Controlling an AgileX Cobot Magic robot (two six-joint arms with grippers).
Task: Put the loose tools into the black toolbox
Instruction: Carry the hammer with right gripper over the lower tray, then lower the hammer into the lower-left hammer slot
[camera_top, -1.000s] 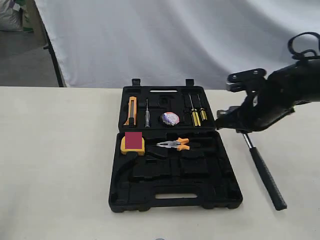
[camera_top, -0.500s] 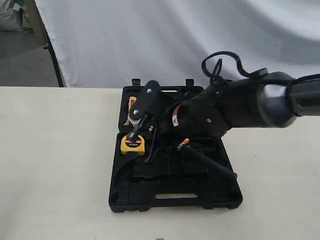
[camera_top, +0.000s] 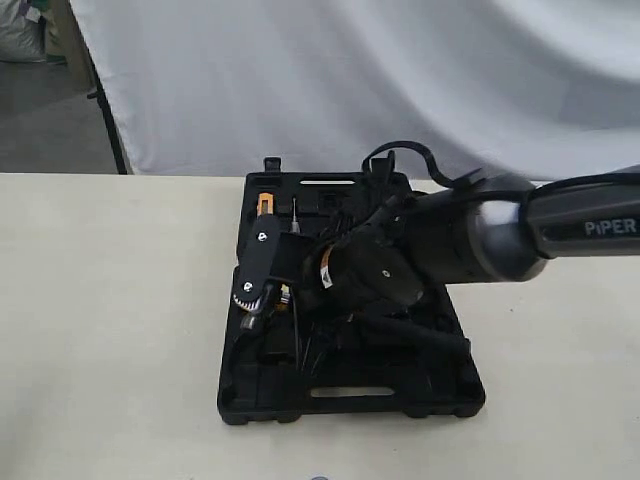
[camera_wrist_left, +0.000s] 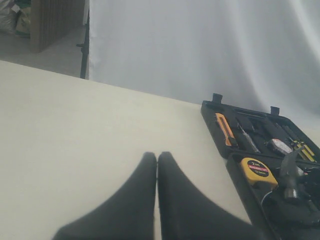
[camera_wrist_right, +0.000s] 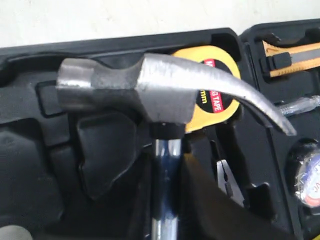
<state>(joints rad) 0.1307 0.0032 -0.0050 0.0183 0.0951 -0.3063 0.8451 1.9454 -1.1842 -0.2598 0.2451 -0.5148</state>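
Note:
The black toolbox (camera_top: 400, 396) lies open on the table, its lower half nearest the camera. My right gripper (camera_top: 300, 325) reaches across it from the right and is shut on the steel shaft of a claw hammer (camera_wrist_right: 150, 92). The hammer's black handle (camera_top: 415, 335) slants over the lower half. In the right wrist view the gripper (camera_wrist_right: 166, 165) holds the shaft just under the head, which hangs above a moulded recess (camera_wrist_right: 105, 150) of the toolbox (camera_wrist_right: 30, 165). My left gripper (camera_wrist_left: 157, 159) is shut and empty over bare table, left of the toolbox (camera_wrist_left: 210, 107).
Inside the case are a yellow tape measure (camera_wrist_right: 215, 100), an orange utility knife (camera_wrist_right: 295, 57), pliers (camera_wrist_right: 227, 182) and a tape roll (camera_wrist_right: 310, 180). A white backdrop hangs behind the table (camera_top: 110, 330). The right arm hides much of the case.
The right arm has carried the hammer from the table right of the case to over it, then toward the front left. The left gripper is not seen earlier.

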